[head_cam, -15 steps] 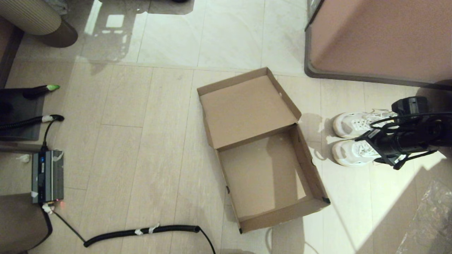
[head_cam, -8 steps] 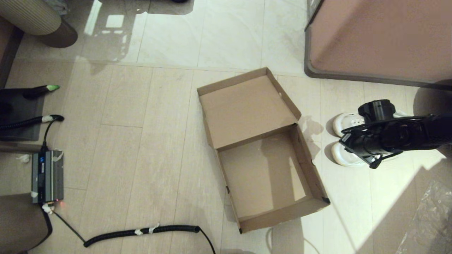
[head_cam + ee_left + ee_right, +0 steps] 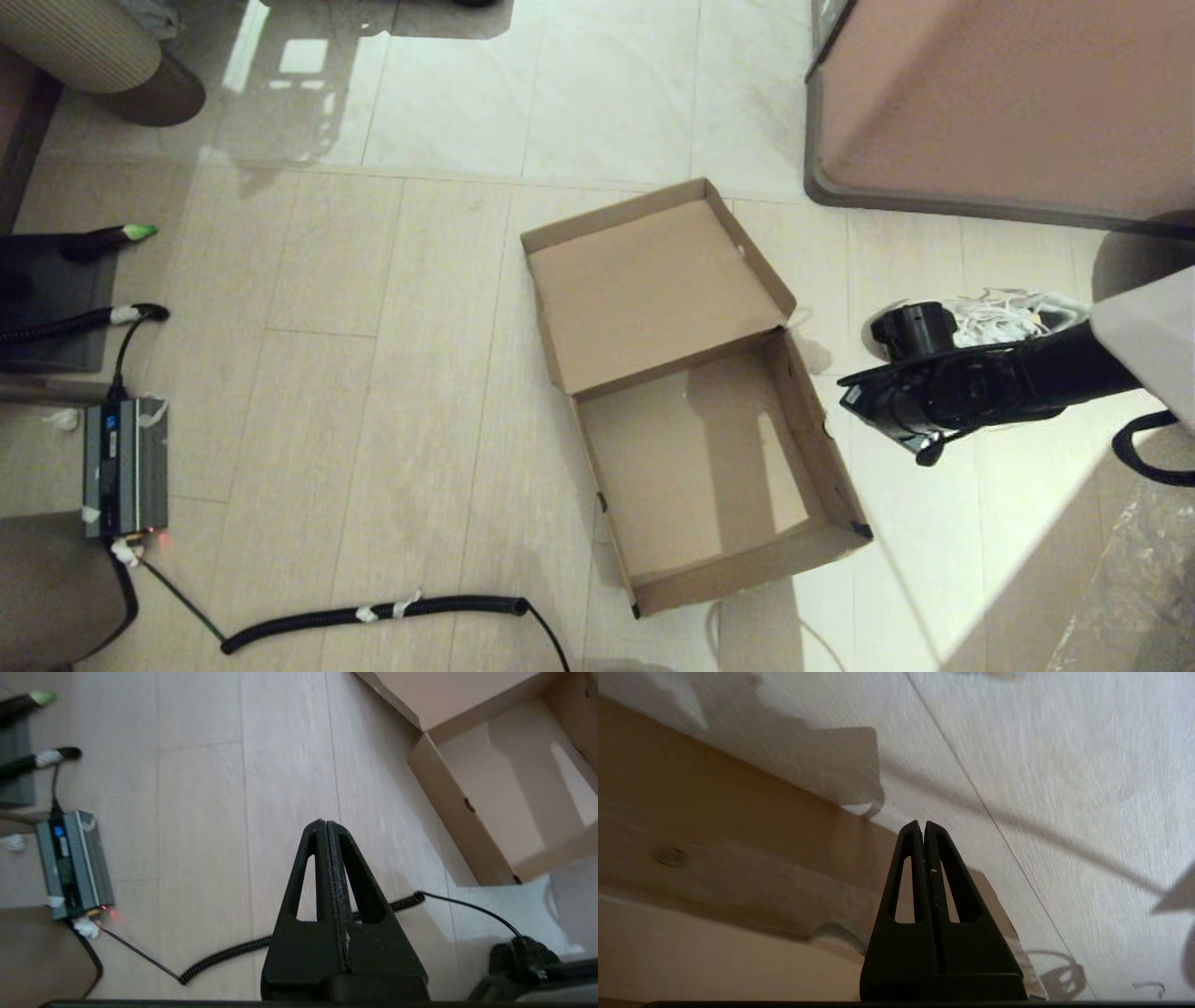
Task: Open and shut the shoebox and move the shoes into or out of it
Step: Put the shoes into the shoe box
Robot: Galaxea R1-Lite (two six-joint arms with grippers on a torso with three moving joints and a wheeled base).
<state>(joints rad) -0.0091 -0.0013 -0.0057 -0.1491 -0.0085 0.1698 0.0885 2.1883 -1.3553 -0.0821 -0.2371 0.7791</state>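
Observation:
The brown shoebox (image 3: 695,467) lies open and empty on the floor, its hinged lid (image 3: 653,289) folded back beyond it. To its right are the white sneakers (image 3: 1004,313); only the farther one's laces and toe show, and the nearer one is hidden under my right arm. My right gripper (image 3: 854,399) hangs shut and empty between the shoes and the box's right wall. In the right wrist view the shut right gripper (image 3: 923,823) is just above the cardboard wall (image 3: 714,826). My left gripper (image 3: 325,822), shut and empty, hangs over bare floor left of the shoebox (image 3: 504,788).
A large pinkish-brown furniture block (image 3: 1008,103) with a grey base stands at the back right. A grey power unit (image 3: 126,467) and a coiled black cable (image 3: 373,611) lie on the floor at the left and front. Crinkled plastic (image 3: 1139,579) sits at the front right.
My right arm has swung left from above the shoes toward the shoebox's right wall, now covering the nearer shoe. The box and shoes have not moved.

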